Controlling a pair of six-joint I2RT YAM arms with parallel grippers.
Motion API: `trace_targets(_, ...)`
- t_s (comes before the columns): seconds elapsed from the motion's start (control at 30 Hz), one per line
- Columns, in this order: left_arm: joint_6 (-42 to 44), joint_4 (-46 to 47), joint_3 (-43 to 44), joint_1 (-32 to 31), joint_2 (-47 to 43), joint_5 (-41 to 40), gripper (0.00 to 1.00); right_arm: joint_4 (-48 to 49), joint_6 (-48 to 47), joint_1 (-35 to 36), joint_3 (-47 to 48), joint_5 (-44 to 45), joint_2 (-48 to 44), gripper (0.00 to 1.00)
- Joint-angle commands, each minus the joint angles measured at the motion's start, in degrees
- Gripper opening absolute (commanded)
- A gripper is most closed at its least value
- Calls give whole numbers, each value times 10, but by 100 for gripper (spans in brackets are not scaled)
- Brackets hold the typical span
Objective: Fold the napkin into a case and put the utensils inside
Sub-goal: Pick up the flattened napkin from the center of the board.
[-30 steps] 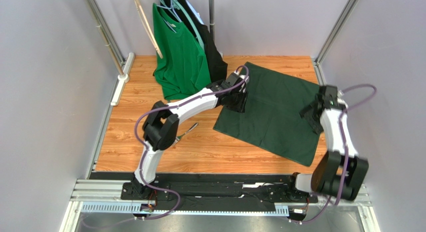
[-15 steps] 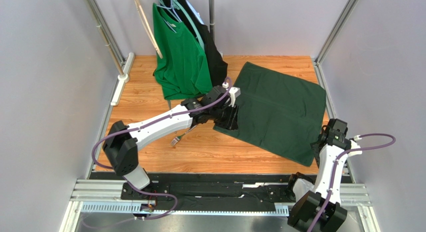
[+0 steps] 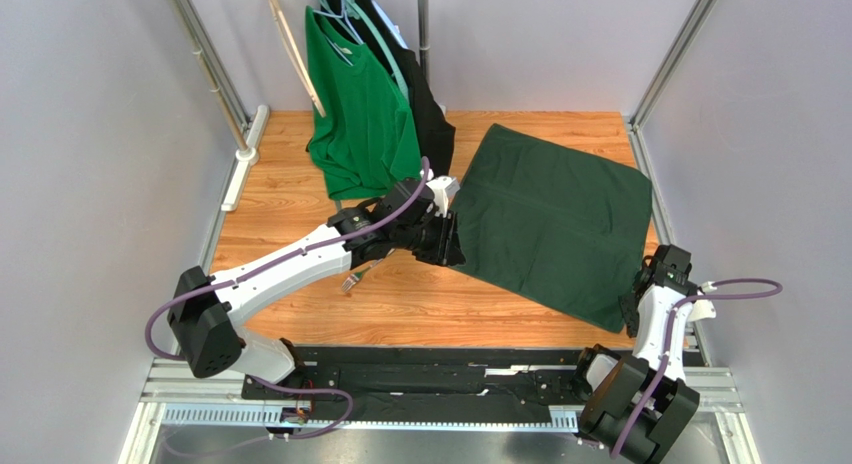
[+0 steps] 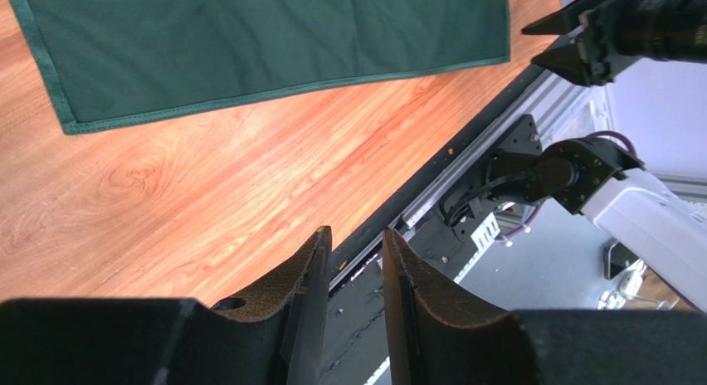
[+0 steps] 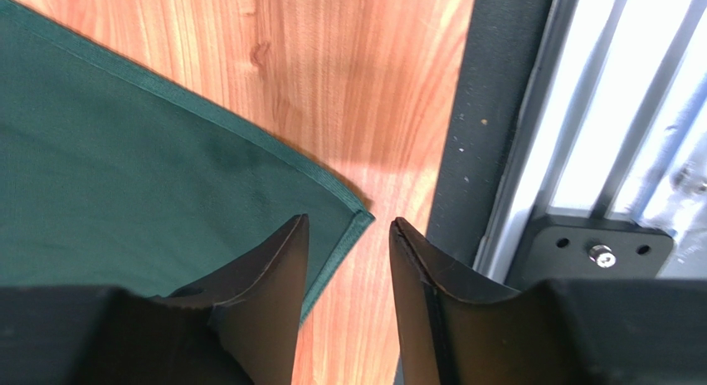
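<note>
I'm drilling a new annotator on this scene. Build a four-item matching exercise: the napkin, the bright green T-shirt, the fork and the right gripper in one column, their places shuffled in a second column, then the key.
Things
1. napkin
2. T-shirt
3. fork
4. right gripper

Places
A. hanging at the far edge, on the left
B. over the napkin's near right corner, jaws apart, nothing held
C. spread flat on the right part of the wooden table
D. lying on the wood, partly under the left arm

Pairs: 1-C, 2-A, 3-D, 4-B
</note>
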Motion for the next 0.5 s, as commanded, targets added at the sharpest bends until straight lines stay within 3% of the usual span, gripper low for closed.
trace_targets(0.0, -15, 18, 0, 5, -41, 1, 37, 54, 8, -3, -22, -4, 0, 43)
trace_targets(0.47, -25, 10, -24, 32, -69, -7, 42, 124, 33, -3, -74, -26, 40, 46)
